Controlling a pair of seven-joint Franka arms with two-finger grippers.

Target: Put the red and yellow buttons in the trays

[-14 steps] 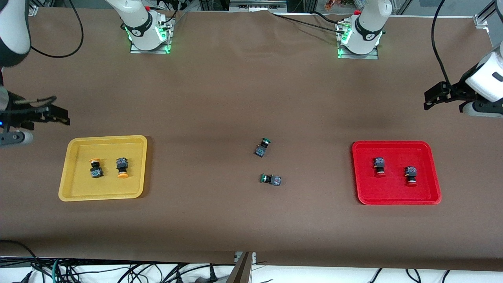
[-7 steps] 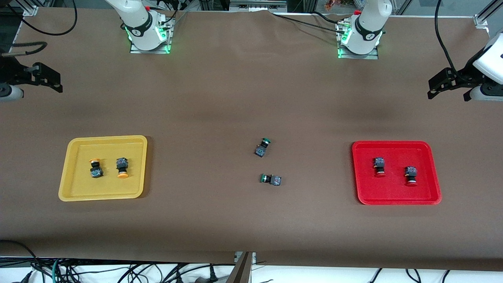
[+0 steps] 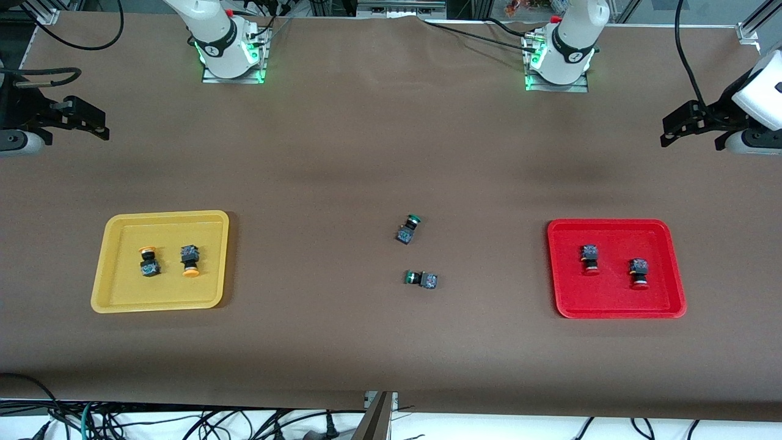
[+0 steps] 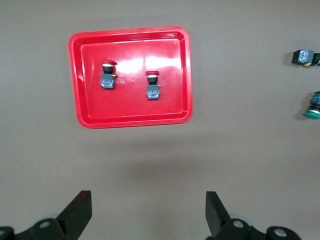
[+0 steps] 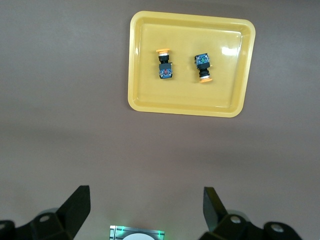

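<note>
The yellow tray (image 3: 122,217) holds two yellow-capped buttons (image 3: 148,261) (image 3: 190,261). In the right wrist view the tray (image 5: 185,100) and both buttons (image 5: 164,64) (image 5: 202,68) show too. The red tray (image 3: 611,224) holds two red-capped buttons (image 3: 589,259) (image 3: 639,272). The left wrist view also shows that tray (image 4: 130,102) and its buttons (image 4: 107,75) (image 4: 153,86). My right gripper (image 3: 85,119) (image 5: 146,197) is open and empty, up over bare table at the right arm's end. My left gripper (image 3: 678,128) (image 4: 148,200) is open and empty, up over bare table at the left arm's end.
Two green-capped buttons (image 3: 409,228) (image 3: 421,279) lie on their sides mid-table between the trays. They also show in the left wrist view (image 4: 305,57) (image 4: 314,106). The arm bases (image 3: 229,49) (image 3: 559,58) stand along the table's back edge.
My right gripper has drawn away from the yellow tray toward the bases' side of the table. My left gripper has shifted slightly the same way. The buttons and trays have not moved.
</note>
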